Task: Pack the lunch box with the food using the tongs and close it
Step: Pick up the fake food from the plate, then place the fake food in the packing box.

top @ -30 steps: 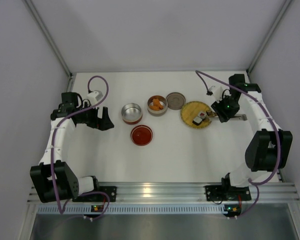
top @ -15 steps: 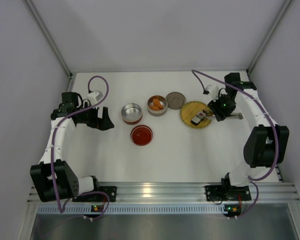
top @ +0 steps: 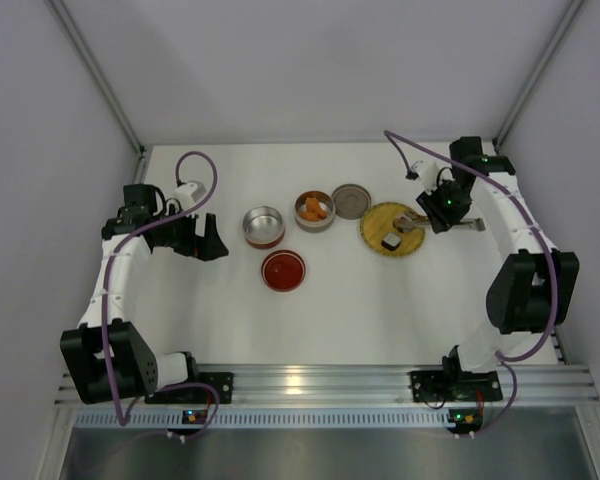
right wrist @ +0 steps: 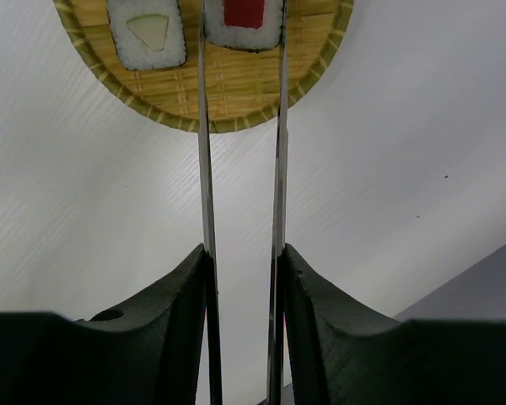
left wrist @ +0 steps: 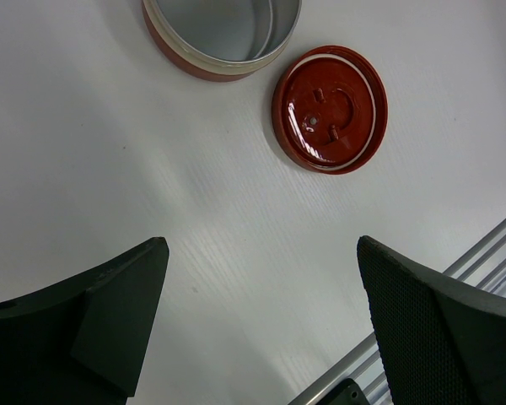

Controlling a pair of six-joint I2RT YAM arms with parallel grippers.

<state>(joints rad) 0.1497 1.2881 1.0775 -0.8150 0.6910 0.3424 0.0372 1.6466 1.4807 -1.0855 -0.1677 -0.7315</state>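
Table (top: 380, 310) surface is white and carries all items; both arms are bolted at the lower edge of the overhead view.

Left gripper (left wrist: 261, 287) sits at centre left of the overhead view. I see its jaws spread wide with nothing between them, only bare table below.

Right gripper (right wrist: 243, 261) sits at upper right of the overhead view, just beside the round woven plate (top: 378, 220). Its fingers (right wrist: 181, 295) are clamped against the outer faces of the tongs (right wrist: 204, 152).

Empty red-walled tin (top: 264, 226) stands at centre of the overhead view. A second tin (top: 298, 215) stands just to its upper right, with the orange chunks (top: 315, 209) inside it.

Grey lid (top: 351, 201) lies between the second tin and the plate, touching or nearly touching both. Red lid (top: 283, 270) lies flat below the empty tin, close to it but apart.

In the right wrist view the two arms of the tongs run up the frame, nearly parallel, onto the plate. They flank the red-centred roll (right wrist: 244, 18) on both sides, right against its edges. I cannot tell whether the roll is off the plate.

Green-centred roll (right wrist: 145, 32) lies on the plate, just left of the tongs' left arm.
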